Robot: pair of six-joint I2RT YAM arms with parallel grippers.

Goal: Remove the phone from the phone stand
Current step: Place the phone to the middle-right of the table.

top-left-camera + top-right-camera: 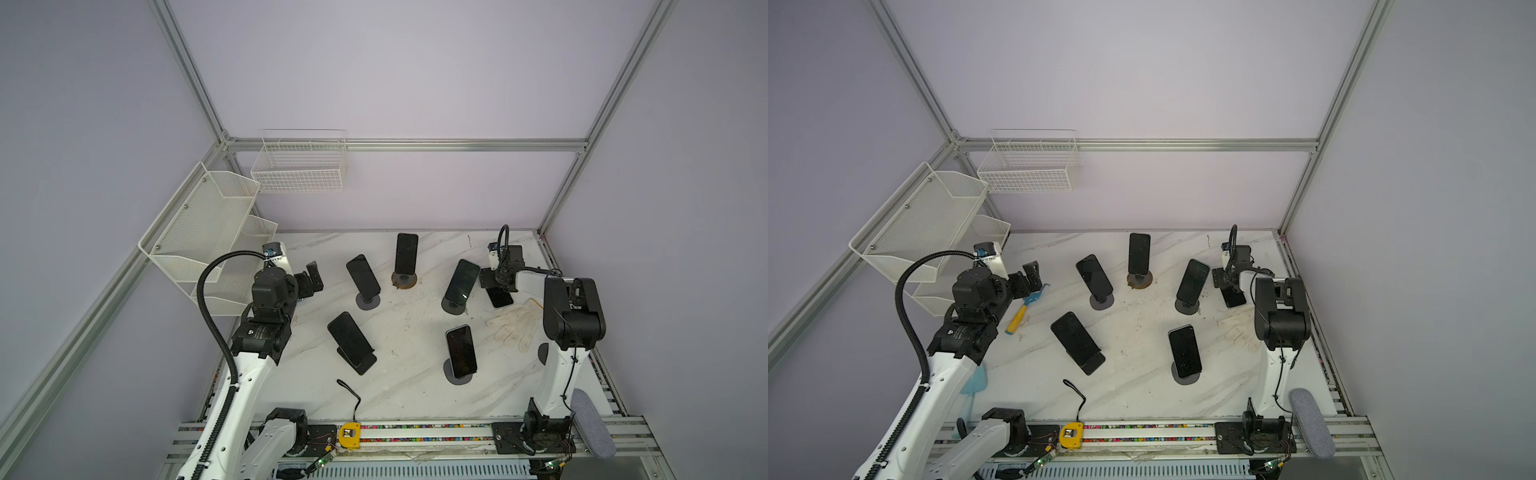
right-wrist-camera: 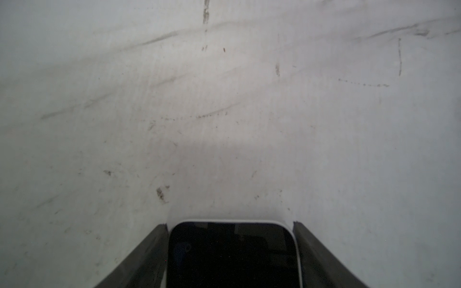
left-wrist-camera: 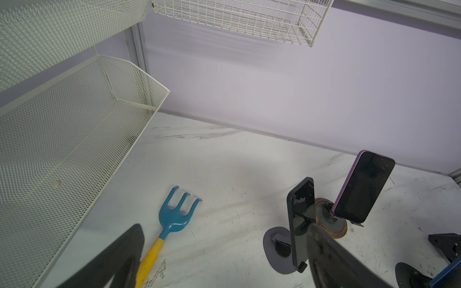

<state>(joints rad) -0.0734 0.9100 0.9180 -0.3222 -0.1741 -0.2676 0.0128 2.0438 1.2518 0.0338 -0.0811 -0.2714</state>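
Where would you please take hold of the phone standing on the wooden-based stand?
Probably by its two long edges, near the top, coming down from above: the phone stands upright in portrait, its upper half clear of the wooden-based stand.

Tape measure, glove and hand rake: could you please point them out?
Tape measure (image 1: 349, 435), in a top view, yellow case.
Glove (image 1: 514, 325), in a top view, palm.
Hand rake (image 3: 174, 223), left wrist view, blue head.

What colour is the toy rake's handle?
Yellow, on the blue-headed toy rake; best in left wrist view.
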